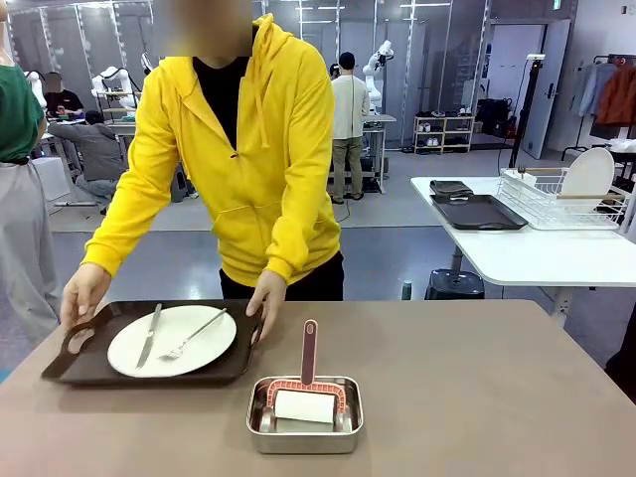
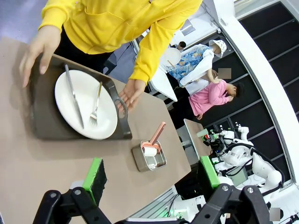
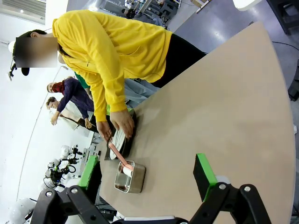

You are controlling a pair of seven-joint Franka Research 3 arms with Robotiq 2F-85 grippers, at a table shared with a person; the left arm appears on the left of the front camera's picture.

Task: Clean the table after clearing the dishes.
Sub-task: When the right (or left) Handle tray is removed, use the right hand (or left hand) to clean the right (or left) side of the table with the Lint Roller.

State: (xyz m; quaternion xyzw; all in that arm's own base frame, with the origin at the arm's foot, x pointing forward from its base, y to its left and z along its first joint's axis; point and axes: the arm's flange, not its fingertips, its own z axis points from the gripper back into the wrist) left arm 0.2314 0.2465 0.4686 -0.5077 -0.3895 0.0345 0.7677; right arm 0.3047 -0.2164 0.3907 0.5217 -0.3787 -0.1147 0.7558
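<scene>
A white plate [image 1: 172,340] with a knife [image 1: 149,334] and a fork [image 1: 192,335] lies on a dark brown tray [image 1: 84,364] at the left of the taupe table [image 1: 477,388]. A person in a yellow hoodie holds the tray's two ends with both hands [image 1: 266,296]. The same plate [image 2: 83,103] and tray [image 2: 46,126] appear in the left wrist view, well beyond my left gripper [image 2: 152,179], which stands open high above the table. My right gripper [image 3: 147,172] also stands open above the table, with the tray [image 3: 122,137] far ahead of it.
A small square steel pan [image 1: 304,414] holding a white-and-red roller with a long handle sits near the front middle, just right of the tray. A white side table [image 1: 537,248] at the back right carries a wire rack, a plate and a dark tray.
</scene>
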